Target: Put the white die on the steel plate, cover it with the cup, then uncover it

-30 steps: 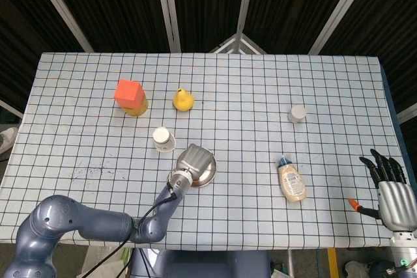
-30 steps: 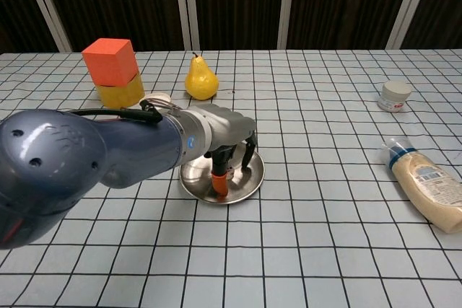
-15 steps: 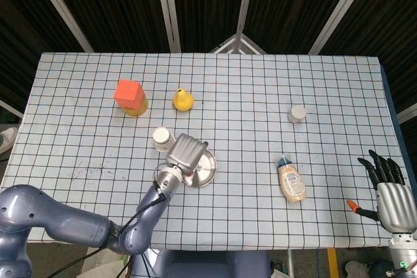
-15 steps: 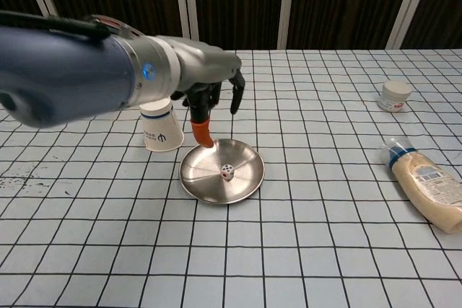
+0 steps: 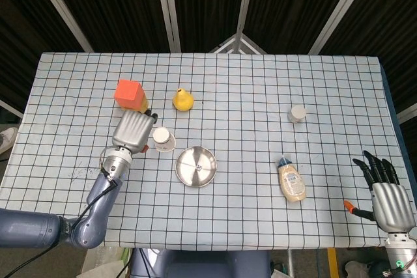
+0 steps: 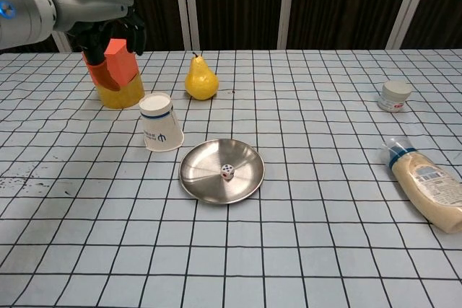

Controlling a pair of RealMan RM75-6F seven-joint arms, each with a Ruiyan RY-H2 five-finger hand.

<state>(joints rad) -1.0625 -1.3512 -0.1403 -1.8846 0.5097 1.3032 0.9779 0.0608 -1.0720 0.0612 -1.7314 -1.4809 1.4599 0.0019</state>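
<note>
- Chest view shows the white die point(image 6: 227, 172) as a small cube with dark and reddish pips, sitting near the middle of the steel plate point(image 6: 202, 178), uncovered.
- Just left of the plate stands the paper cup point(image 6: 160, 122), upside down on the checked cloth point(image 6: 303, 250), touching nothing else.
- To the left of the cup, the left hand point(image 6: 97, 23) hangs empty with fingers drooping apart.
- At the table's near right edge, the right hand point(image 5: 384, 190) is spread, grasping nothing.
- Behind stand a pear point(image 6: 201, 77) and an orange block point(image 6: 119, 59) on a yellow base point(image 6: 123, 94); off right are a small jar point(image 6: 395, 95) and a sauce bottle point(image 6: 429, 185).
</note>
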